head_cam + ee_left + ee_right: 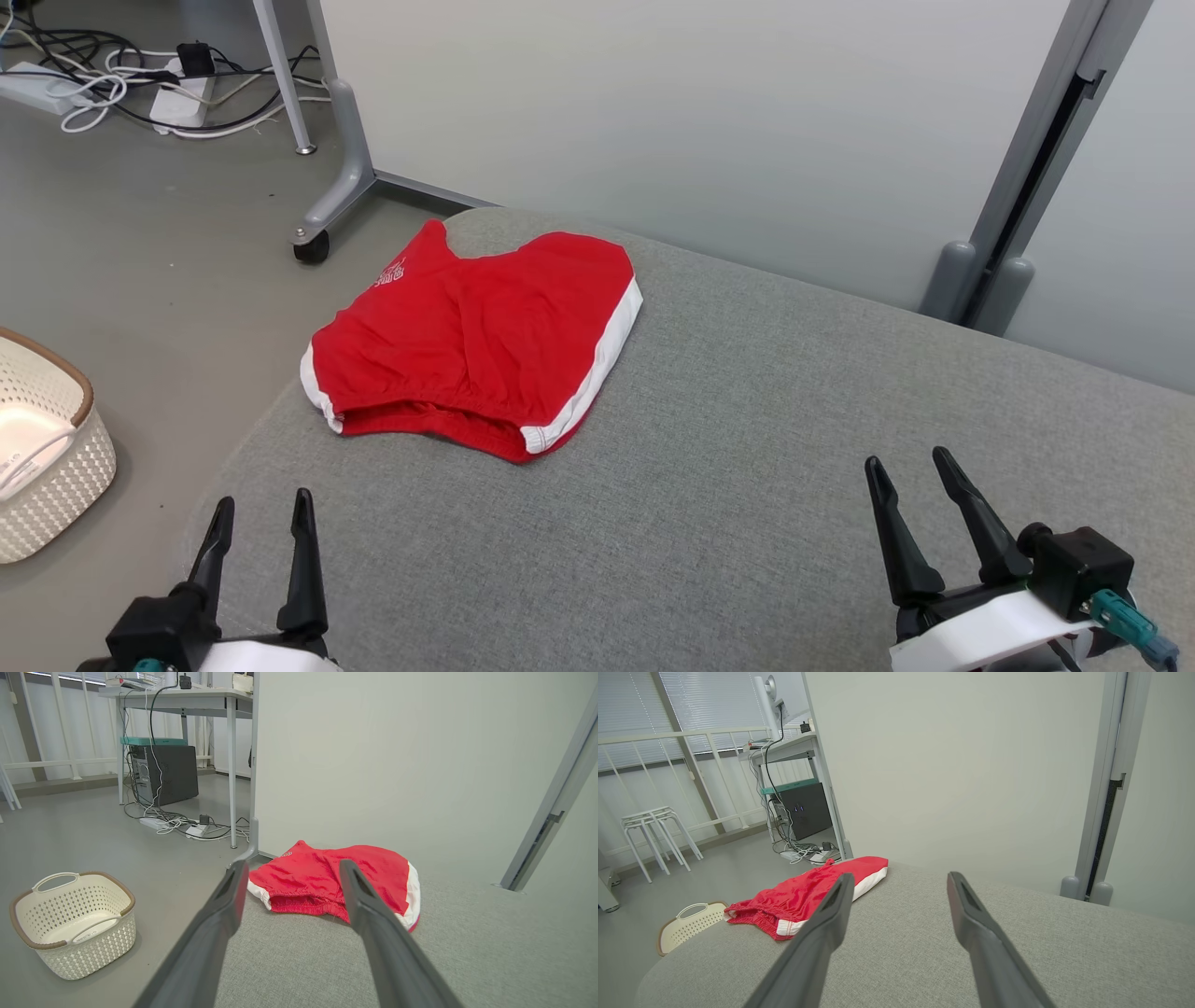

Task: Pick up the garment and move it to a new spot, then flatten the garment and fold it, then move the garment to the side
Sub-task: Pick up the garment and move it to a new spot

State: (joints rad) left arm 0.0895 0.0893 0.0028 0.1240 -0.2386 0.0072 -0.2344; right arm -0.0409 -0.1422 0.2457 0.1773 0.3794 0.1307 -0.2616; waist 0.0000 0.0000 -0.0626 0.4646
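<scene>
Red garment (476, 336) lies folded on the grey bench (747, 448), at the far left corner. Left gripper (263, 501): jaws open, empty, on the garment's near side, apart from it. Right gripper (907, 459): jaws open, empty, well apart from the garment, to its near right.

Red garment (476, 350) laid on the grey padded surface (747, 485), near its far left corner.

A pair of red shorts is seen, laid flat in layers with soft wrinkles across the top. The gathered elastic waistband (429, 420) is turned toward the near side. A white band (597, 364) is carried along the right edge and another shows at the left edge. A small white print (390, 274) is placed at the far left tip.
</scene>
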